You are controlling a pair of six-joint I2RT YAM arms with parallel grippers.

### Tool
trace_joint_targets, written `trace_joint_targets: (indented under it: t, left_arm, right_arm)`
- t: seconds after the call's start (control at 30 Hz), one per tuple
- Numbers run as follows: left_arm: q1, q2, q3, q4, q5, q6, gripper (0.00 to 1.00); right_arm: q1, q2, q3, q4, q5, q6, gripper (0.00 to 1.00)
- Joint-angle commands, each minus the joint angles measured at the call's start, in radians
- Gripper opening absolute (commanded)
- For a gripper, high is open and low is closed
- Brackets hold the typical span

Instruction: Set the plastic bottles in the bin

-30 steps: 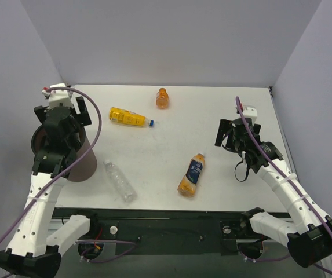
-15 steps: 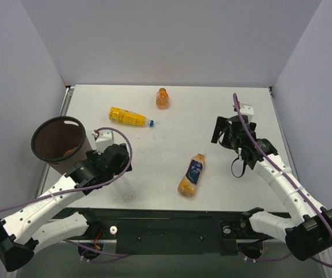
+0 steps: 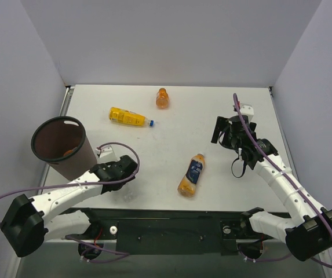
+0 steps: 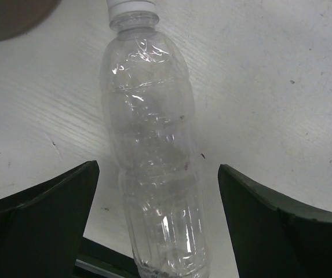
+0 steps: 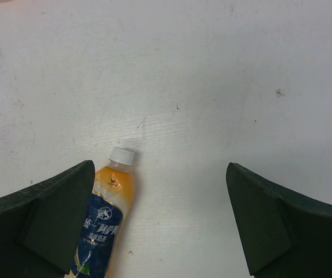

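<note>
The clear bottle (image 4: pixel 154 162) lies on the table with its white cap towards the bin. My left gripper (image 4: pixel 157 226) is open and low over it, one finger on each side, not touching. In the top view the left gripper (image 3: pixel 121 178) covers most of the clear bottle (image 3: pixel 128 194). The brown bin (image 3: pixel 45 131) stands at the left with something orange inside. My right gripper (image 3: pixel 223 136) is open and empty above the table. The blue-labelled orange bottle (image 5: pixel 105 220) lies by its left finger (image 5: pixel 38 220); it also shows in the top view (image 3: pixel 192 174).
A yellow bottle with a blue cap (image 3: pixel 130 117) lies at the back left of the table. A squat orange bottle (image 3: pixel 162 98) stands near the back wall. The bin's edge (image 4: pixel 9 17) shows in the corner of the left wrist view.
My left arm has swung from above the bin down and right to the clear bottle, open around it. The right gripper has shifted slightly and stays open.
</note>
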Motion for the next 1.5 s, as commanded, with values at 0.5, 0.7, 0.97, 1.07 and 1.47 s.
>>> trace_joint_targets:
  t: [0.5, 0.7, 0.97, 1.07, 1.47]
  left_arm:
    - [0.007, 0.005, 0.221, 0.242, -0.066, 0.357, 0.54]
    - [0.013, -0.108, 0.447, 0.351, -0.095, 0.834, 0.50]
    - [0.105, -0.221, 0.491, 0.716, -0.325, 1.414, 0.51]
    - [0.281, -0.262, 0.458, 0.778, -0.263, 1.428, 0.51]
    - [0.604, -0.230, 0.398, 0.643, -0.281, 1.305, 0.53]
  right_arm:
    - [-0.004, -0.039, 0.004, -0.013, 0.017, -0.006, 0.90]
    - [-0.004, -0.051, 0.004, -0.024, 0.026, -0.009, 0.90]
    - [-0.004, -0.063, 0.015, -0.039, 0.029, -0.012, 0.90]
    - [-0.004, -0.065, 0.021, -0.049, 0.024, -0.014, 0.90]
    - [-0.004, -0.076, 0.030, -0.076, 0.038, -0.020, 0.90]
